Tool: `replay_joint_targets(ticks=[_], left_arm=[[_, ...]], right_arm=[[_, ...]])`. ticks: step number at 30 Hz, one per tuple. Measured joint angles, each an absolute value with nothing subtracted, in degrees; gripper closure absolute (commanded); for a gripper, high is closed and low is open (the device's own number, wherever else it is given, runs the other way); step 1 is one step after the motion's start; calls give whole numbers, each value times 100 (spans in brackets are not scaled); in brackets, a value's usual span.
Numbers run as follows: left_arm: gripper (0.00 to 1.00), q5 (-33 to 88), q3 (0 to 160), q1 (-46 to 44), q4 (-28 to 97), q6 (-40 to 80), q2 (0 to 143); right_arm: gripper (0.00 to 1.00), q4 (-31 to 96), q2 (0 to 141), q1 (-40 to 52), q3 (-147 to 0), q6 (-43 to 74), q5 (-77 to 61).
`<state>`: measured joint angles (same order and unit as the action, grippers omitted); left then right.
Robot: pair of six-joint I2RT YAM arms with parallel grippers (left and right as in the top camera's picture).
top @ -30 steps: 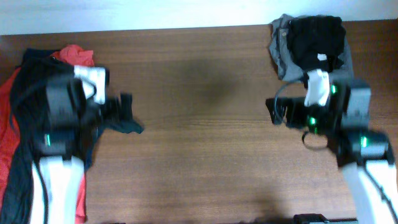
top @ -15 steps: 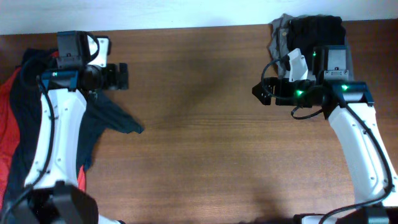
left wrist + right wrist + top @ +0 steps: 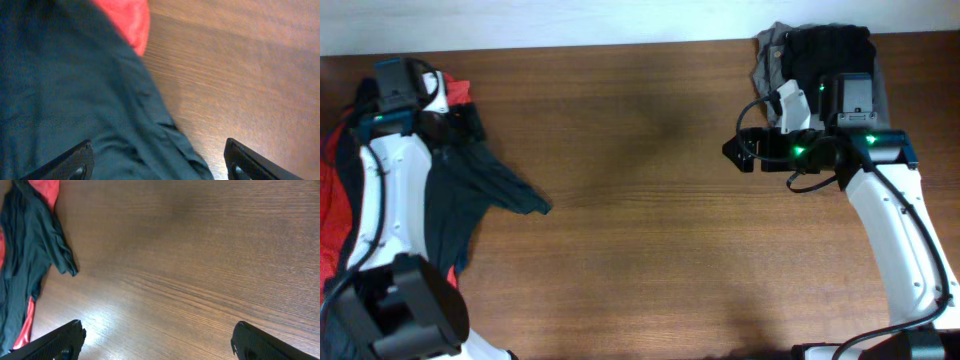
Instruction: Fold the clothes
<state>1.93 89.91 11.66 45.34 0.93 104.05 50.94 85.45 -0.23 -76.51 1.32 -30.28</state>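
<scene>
Clothes (image 3: 470, 192) (one dark T-shirt) sprawl across a red shirt (image 3: 127, 17).

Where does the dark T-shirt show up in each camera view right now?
Overhead: the dark T-shirt lies at the far left, one flap pointing toward the middle.
Left wrist: the dark T-shirt fills the left half of the picture.
Right wrist: the dark T-shirt runs down the left edge.
Shared landmark: the red T-shirt peeking out beside it in all three.
</scene>
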Motion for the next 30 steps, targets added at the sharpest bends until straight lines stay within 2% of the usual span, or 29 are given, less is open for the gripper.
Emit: replay_joint_targets(ticks=[11,22,26,30], left_arm=[[18,137,8991,102,4668,-1168,11539],[23,-716,8991,-143,5446,-1262,11955],[28,-751,8993,-145,5588,-1258,12143],[40,-757,8991,-145,5642,-1245,12326]], right_arm=[[1,5277,8547,58,-7651,102,-2633],[1,5271,8547,58,-7651,99,-2534],[1,5264,8547,58,-7651,102,-2532],[1,5264,8547,58,-7651,99,-2532]])
